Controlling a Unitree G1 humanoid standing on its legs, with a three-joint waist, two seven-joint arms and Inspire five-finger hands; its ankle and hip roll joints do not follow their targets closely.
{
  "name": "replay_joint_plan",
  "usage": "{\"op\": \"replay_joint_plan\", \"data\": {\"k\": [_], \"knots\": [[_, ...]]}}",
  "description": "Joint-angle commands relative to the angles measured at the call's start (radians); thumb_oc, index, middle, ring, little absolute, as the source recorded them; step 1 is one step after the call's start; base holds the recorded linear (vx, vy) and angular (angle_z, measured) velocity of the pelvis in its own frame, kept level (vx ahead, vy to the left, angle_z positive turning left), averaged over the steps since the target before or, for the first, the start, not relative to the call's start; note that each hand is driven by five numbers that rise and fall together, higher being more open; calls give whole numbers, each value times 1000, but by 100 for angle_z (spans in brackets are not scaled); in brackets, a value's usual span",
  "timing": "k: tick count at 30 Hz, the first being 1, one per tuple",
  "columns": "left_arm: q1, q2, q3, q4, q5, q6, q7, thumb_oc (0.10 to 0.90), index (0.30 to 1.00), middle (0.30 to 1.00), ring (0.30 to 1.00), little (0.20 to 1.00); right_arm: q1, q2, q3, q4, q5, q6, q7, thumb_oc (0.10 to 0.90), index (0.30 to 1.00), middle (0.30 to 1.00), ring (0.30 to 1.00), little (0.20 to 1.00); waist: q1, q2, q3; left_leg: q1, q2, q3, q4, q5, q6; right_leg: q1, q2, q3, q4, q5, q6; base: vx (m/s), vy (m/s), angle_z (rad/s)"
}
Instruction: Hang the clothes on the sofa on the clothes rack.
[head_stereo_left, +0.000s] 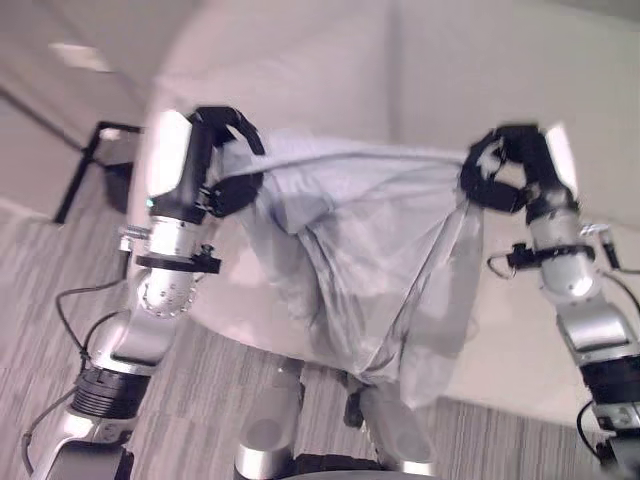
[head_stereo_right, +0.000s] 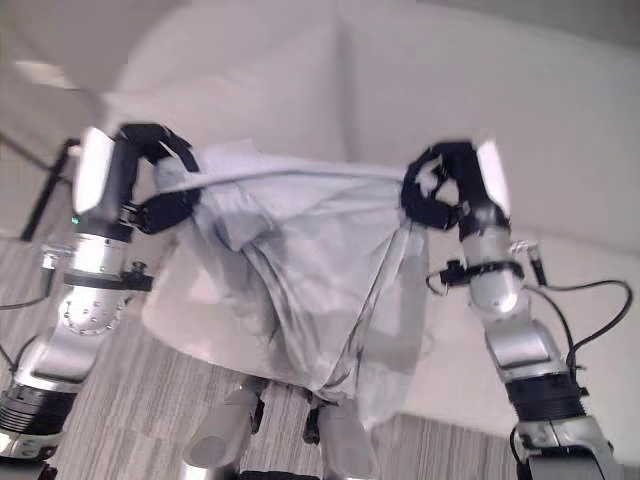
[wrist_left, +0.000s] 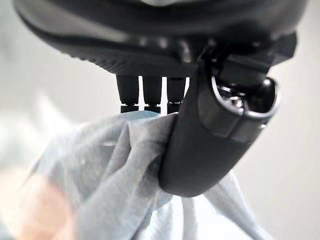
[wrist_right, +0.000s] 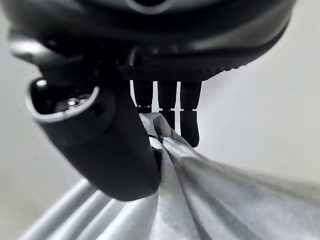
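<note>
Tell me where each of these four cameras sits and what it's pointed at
Left eye view: head camera, looking down at the grey garment stretched between both hands over the sofa.
Right eye view: same scene, slightly offset.
Left wrist view: along the left hand, pinching cloth.
Right wrist view: along the right hand, pinching cloth.
All four share the garment.

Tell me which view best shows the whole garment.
The left eye view: the grey garment hangs stretched between the left robot hand and right robot hand. The right eye view nearly matches; the wrist views show pinched folds.
</note>
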Motion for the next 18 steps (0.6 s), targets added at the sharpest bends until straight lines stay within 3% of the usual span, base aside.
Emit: {"op": "replay_joint_plan", "data": {"k": [1,2,3,4,6,7,8,9,10,11,12,13,14,15,16,17,18], "knots": [[87,83,288,-42,20,-29,162,400,300,300,300,300,11,-121,-76,31,0,-48,-70,400,300,300,300,300,37,-51,-329,101,141,98,-40,39,74,27,-96,30,54,-67,169,-36,222,106],[90,82,292,-44,20,-30,162,400,300,300,300,300,9,-120,-74,31,0,-48,-70,400,300,300,300,300,34,-51,-327,100,141,96,-41,43,74,28,-96,28,52,-62,168,-72,367,94],[93,125,335,-51,31,-35,177,400,300,300,300,300,-15,-162,-67,41,-13,-45,-60,400,300,300,300,300,39,-46,-365,156,209,94,-20,82,50,36,-127,0,64,-57,186,-95,409,76],[89,141,350,-53,40,-36,189,400,300,300,300,300,-42,-179,-53,46,-20,-45,-57,400,300,300,300,300,42,-42,-379,176,230,77,-23,108,33,38,-144,-17,66,-45,198,-108,579,56],[56,203,362,-30,59,-24,219,400,300,300,300,300,-96,-221,-34,64,-25,-47,-63,400,300,300,300,300,56,-36,-399,182,219,-15,-18,135,1,44,-175,-32,60,-5,229,-148,520,57],[39,230,372,-20,64,-20,230,400,300,300,300,300,-127,-227,-11,70,-23,-47,-60,400,300,300,300,300,63,-34,-413,203,209,-38,-55,83,-4,42,-186,-40,38,17,250,-192,495,91],[32,257,386,-22,66,-12,232,400,300,300,300,300,-160,-234,9,91,-36,-41,-62,400,300,300,300,300,63,-33,-420,224,193,-30,-110,-11,9,34,-195,-48,14,50,268,-133,328,60],[33,258,389,-22,65,-11,232,400,300,300,300,300,-169,-233,16,96,-37,-41,-64,400,300,300,300,300,63,-35,-419,224,189,-27,-111,-11,11,34,-198,-47,8,59,269,-175,395,47],[5,294,394,-14,68,-16,227,400,300,300,300,300,-183,-244,23,116,-38,-42,-65,400,300,300,300,300,70,-35,-425,235,174,-5,-158,-61,24,9,-227,-63,3,93,293,-275,606,17],[-62,347,369,9,67,-2,237,400,300,300,300,300,-209,-220,42,134,-36,-27,-68,400,300,300,300,300,74,-33,-430,232,125,4,-198,-106,60,-22,-244,-54,3,100,314,-359,782,29],[-115,373,334,38,70,-2,248,400,300,300,300,300,-227,-216,45,151,-42,-26,-86,400,300,300,300,300,77,-44,-428,214,95,-4,-198,-110,78,-41,-257,-30,3,120,326,-312,657,19],[-153,391,298,53,63,1,255,400,300,300,300,300,-244,-219,56,157,-52,-17,-99,400,300,300,300,300,67,-46,-418,195,69,-21,-198,-101,98,-47,-247,17,3,137,320,-219,489,59],[-217,394,245,86,55,8,265,400,300,300,300,300,-257,-220,69,167,-50,-18,-105,400,300,300,300,300,53,-53,-409,163,25,-55,-198,-80,119,-38,-220,104,24,142,296,-154,306,65],[-231,396,233,94,55,7,267,400,300,300,300,300,-260,-222,69,171,-49,-19,-107,400,300,300,300,300,55,-56,-405,159,21,-56,-198,-73,120,-45,-224,106,29,145,294,-222,508,92],[-315,414,151,113,56,11,266,400,300,300,300,300,-328,-245,117,231,-18,-19,-119,400,300,300,300,300,59,-57,-403,127,-35,-93,-198,-40,144,-12,-150,203,159,54,255,-164,338,68],[-331,414,140,121,56,11,268,400,300,300,300,300,-341,-248,125,242,-14,-22,-121,400,300,300,300,300,60,-58,-398,125,-37,-95,-198,-35,144,-22,-153,204,176,48,253,-200,513,112],[-409,407,62,157,49,22,260,400,300,300,300,300,-381,-267,164,271,28,-23,-120,400,300,300,300,300,58,-65,-401,107,-70,-123,-198,-13,147,16,-64,226,245,-71,217,-96,172,85]]}}
